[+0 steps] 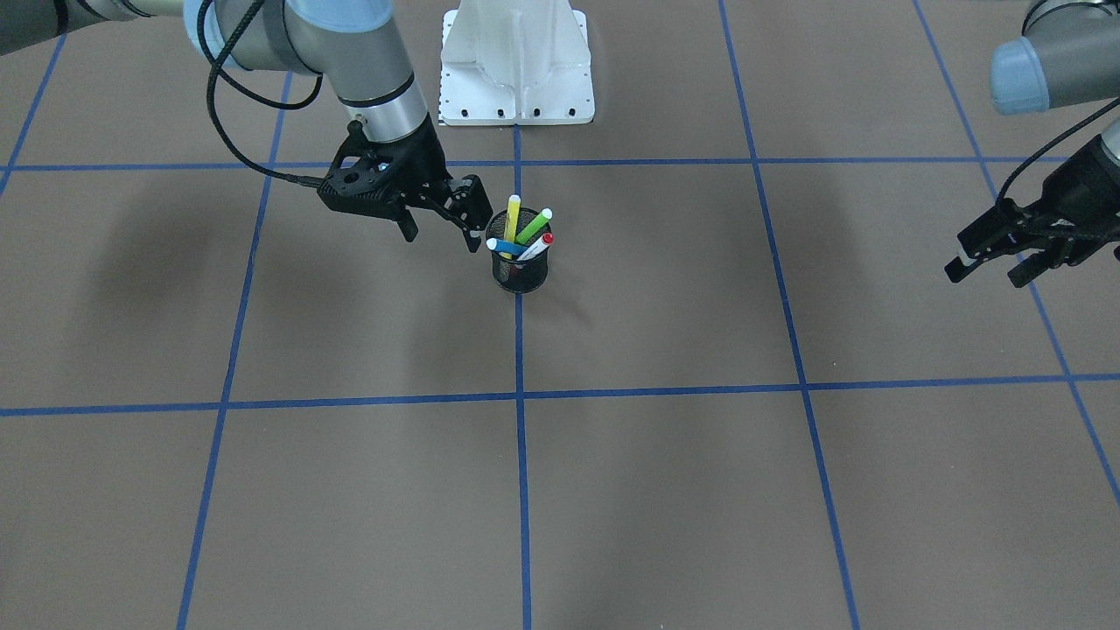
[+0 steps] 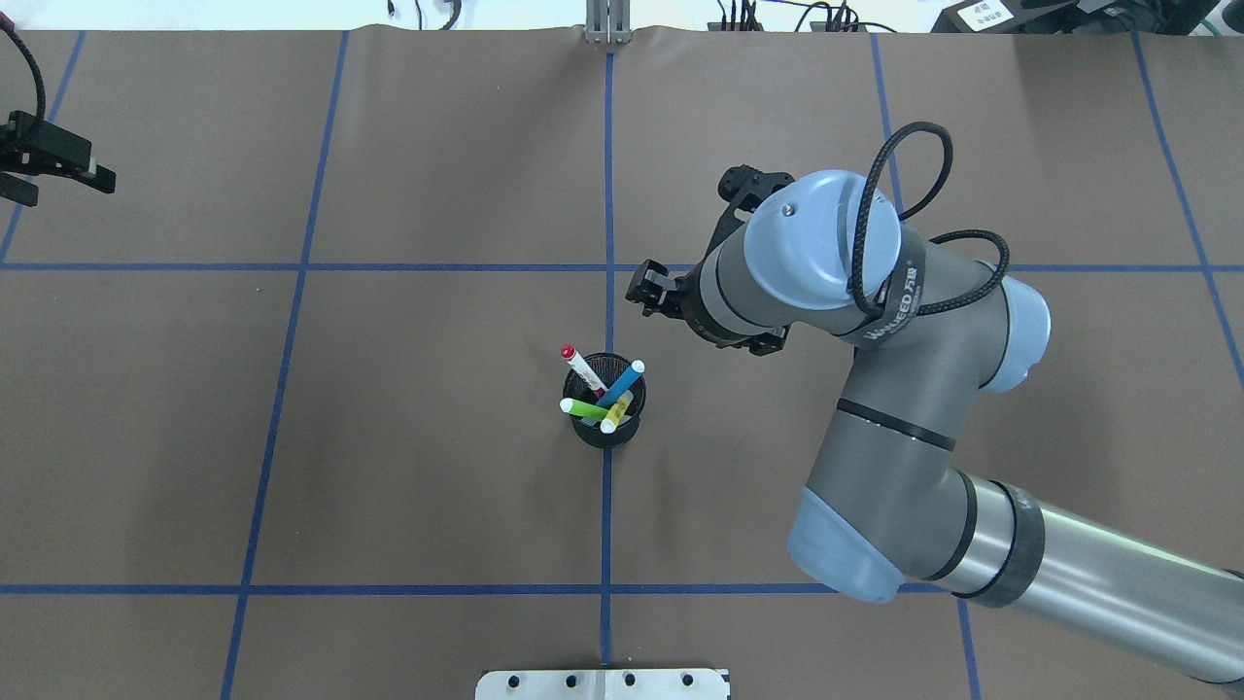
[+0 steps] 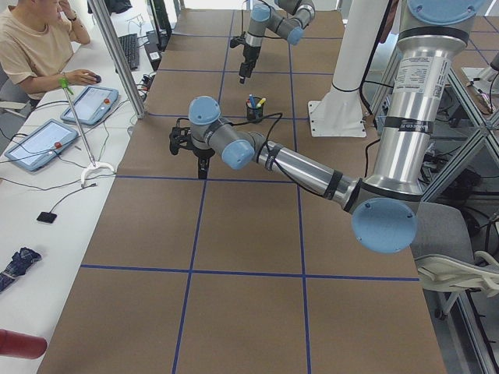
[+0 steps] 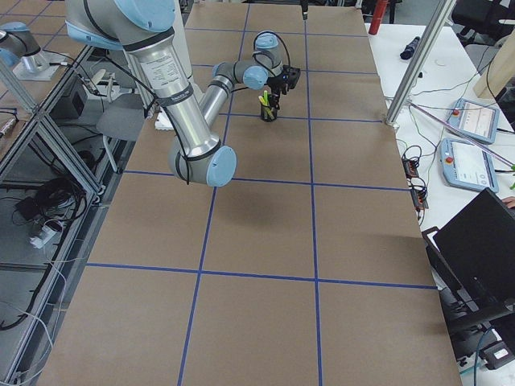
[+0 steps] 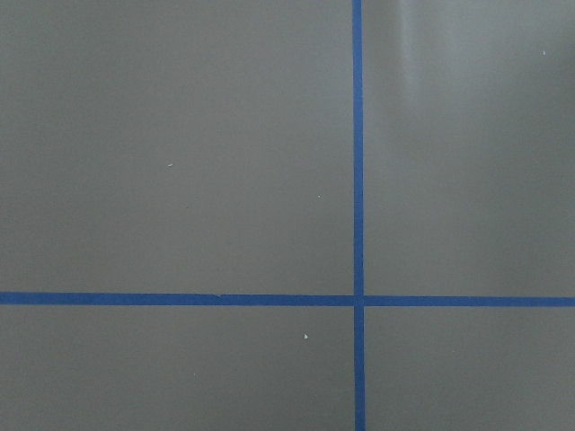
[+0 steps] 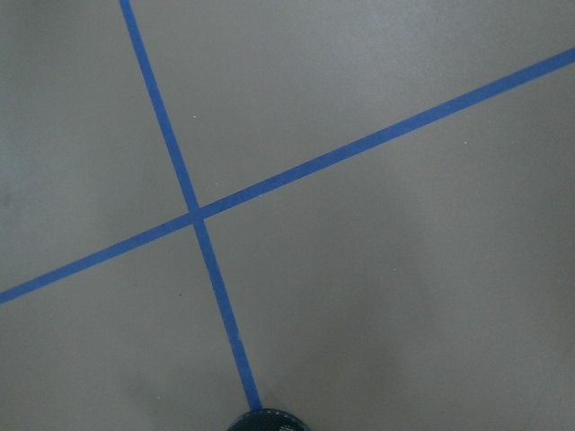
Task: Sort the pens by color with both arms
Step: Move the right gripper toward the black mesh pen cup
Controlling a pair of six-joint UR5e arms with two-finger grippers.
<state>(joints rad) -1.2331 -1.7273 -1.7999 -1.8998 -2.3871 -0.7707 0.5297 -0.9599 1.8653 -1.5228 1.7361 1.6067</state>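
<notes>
Four pens stand in a black wire-mesh cup (image 1: 521, 267) at the table's middle: yellow (image 1: 513, 214), lime green (image 1: 534, 226), blue (image 1: 505, 247) and white with a red cap (image 1: 536, 247). In the overhead view they show as red-capped (image 2: 582, 367), blue (image 2: 622, 382), green (image 2: 583, 408) and yellow (image 2: 618, 412). My right gripper (image 1: 442, 238) is open and empty, close beside the cup well above its rim height, apart from the pens. My left gripper (image 1: 986, 275) is open and empty, far out at the table's side (image 2: 58, 180).
The white base pedestal (image 1: 516, 66) stands behind the cup. Blue tape lines (image 1: 519, 394) divide the brown table into squares. The cup's rim (image 6: 267, 420) just shows at the bottom of the right wrist view. An operator (image 3: 35, 47) sits at a side desk with tablets.
</notes>
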